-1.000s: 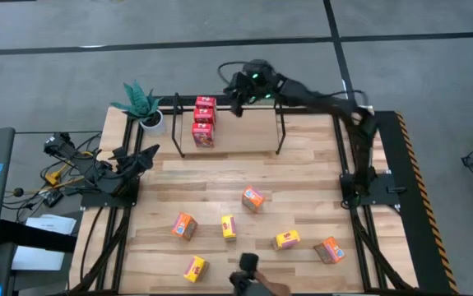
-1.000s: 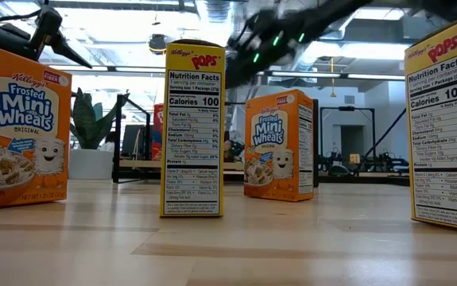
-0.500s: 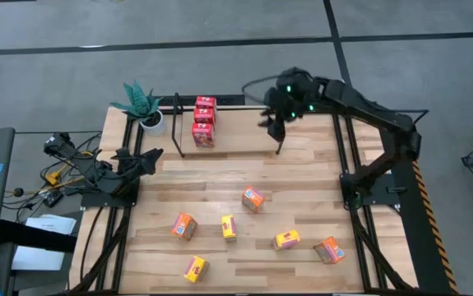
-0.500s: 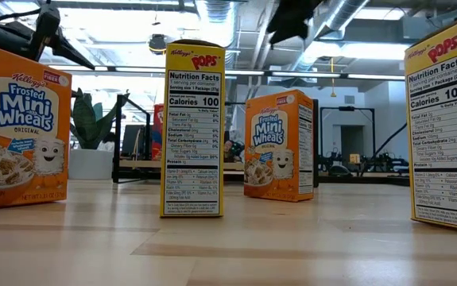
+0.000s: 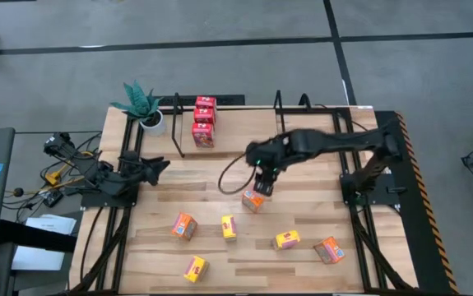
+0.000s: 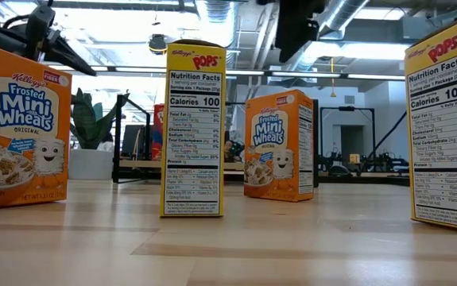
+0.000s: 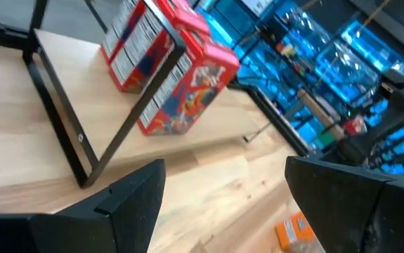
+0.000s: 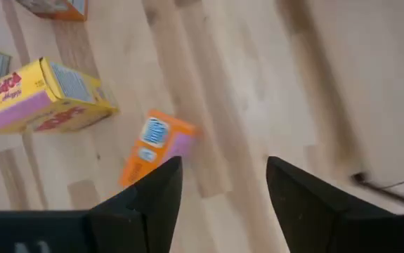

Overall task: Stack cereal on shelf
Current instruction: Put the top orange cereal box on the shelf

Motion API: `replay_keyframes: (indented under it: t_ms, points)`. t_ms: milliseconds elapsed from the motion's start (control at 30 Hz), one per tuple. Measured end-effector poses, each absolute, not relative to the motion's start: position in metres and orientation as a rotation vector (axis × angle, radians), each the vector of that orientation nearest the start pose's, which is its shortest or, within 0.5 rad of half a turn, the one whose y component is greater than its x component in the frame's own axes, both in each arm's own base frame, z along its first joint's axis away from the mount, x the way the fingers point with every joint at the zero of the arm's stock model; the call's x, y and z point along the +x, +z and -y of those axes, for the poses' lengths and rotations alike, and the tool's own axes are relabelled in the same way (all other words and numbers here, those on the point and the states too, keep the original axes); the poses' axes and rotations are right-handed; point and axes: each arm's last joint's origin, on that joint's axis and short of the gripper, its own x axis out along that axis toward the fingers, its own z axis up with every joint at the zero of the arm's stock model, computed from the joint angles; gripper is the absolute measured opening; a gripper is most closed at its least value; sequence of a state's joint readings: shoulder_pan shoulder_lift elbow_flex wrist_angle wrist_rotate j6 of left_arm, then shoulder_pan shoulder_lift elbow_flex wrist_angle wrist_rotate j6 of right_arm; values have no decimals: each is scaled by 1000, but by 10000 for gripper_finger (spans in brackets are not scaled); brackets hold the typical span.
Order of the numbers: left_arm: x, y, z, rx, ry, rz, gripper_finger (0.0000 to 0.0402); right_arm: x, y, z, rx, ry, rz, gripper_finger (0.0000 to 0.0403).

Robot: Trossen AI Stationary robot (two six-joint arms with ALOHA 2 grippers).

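Observation:
The shelf (image 5: 236, 138), black rods on a light wooden base, stands at the table's far side. Three red cereal boxes (image 5: 204, 122) (image 7: 166, 67) stand in a row on its base, near the left end. Several orange and yellow boxes stand loose on the near half of the table. My right gripper (image 5: 262, 176) (image 8: 223, 190) hovers open, pointing steeply down, just beyond an orange box (image 5: 253, 199) (image 8: 156, 144) and touching nothing. In the low view my right gripper (image 6: 296, 24) hangs high above that orange box (image 6: 278, 144). My left gripper (image 5: 159, 164) (image 7: 223, 204) waits open at the table's left side, facing the shelf.
A white potted plant (image 5: 144, 107) stands at the far left corner beside the shelf. Loose boxes: orange (image 5: 185, 225), orange, yellow (image 5: 229, 227), yellow (image 5: 286, 239), orange (image 5: 329, 249), yellow (image 5: 195, 268). Bare wood lies between the shelf and these boxes. Cables lie off the table's left edge.
My right gripper has swung from above the shelf's far edge toward the table's right, then toward the near edge. It has tipped from roughly level to steeply downward and now hangs over the orange box at mid-table. My left gripper has turned a little in place. No box has moved.

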State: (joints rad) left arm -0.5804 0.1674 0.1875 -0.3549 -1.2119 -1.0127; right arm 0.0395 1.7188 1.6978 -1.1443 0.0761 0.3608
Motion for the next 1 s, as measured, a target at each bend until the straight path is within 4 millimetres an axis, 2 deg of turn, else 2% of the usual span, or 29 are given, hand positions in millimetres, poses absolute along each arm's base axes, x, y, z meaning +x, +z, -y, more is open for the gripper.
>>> replay_keyframes:
  t_ms: [200,333,500,700,1000]
  points:
    - [79,183,20,-680,643,67,286,356,310,-28,363,-254,-1204,282]
    - [79,181,20,-673,624,37,286,359,304,-35,355,-261,-1223,304]
    - [79,179,21,-670,593,0,286,374,280,-44,342,-279,-1261,307]
    - [79,178,21,-663,578,-27,286,384,260,-52,337,-306,-1297,307]
    - [79,177,21,-669,563,-43,286,387,254,-51,310,-339,-1293,306]
